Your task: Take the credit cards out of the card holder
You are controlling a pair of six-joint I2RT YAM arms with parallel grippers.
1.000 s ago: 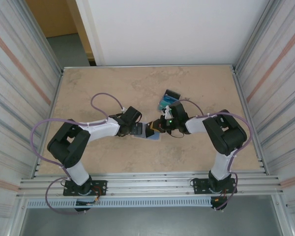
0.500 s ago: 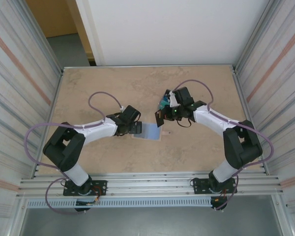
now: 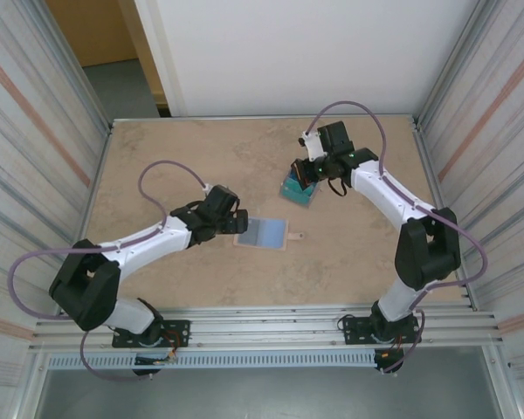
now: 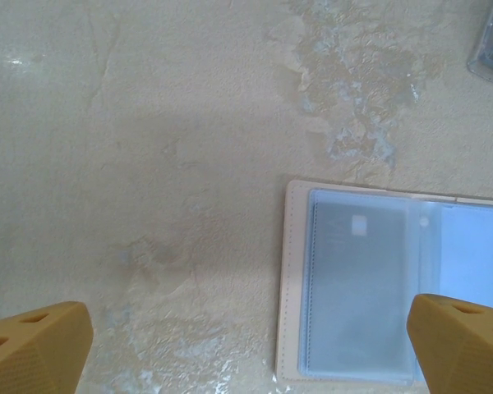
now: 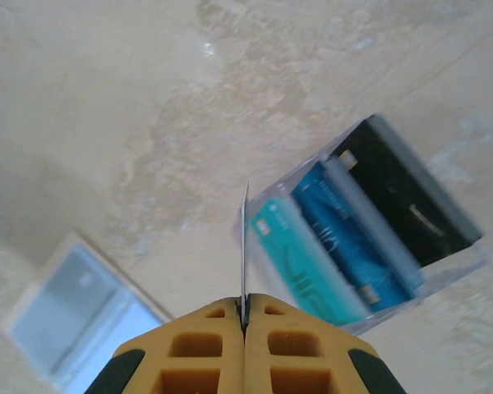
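Beige card holder (image 3: 262, 232): lies spread open and flat on the surface, light blue inside facing up.
Change: the right pincer (image 5: 245, 308) has left the card holder and travelled to the clear box (image 3: 298, 189), which sits beyond the holder and to its right in the top view. The left pincer (image 4: 248, 345) has risen above the holder's left edge.
Right pincer state: clamped tight on one thin held card (image 5: 245, 246), seen edge-on and upright, beside the box's teal end.
Left pincer state: jaws wide, holding nothing, hovering over the holder's left pocket.
Clear box contents: teal, blue and dark credit cards (image 5: 353, 238) lying side by side.
Meaning for task: one more card is out of the holder and appears ready for release at the box. A greyish card (image 4: 357, 279) seems to remain behind the holder's clear pocket, so extraction is probably not finished.
Surface (image 3: 175, 157): beige, marbled, with paler worn patches near the holder.
Room: ribbed metal walls on both sides of the holder, a white panel beyond it, and aluminium rails on its near side.
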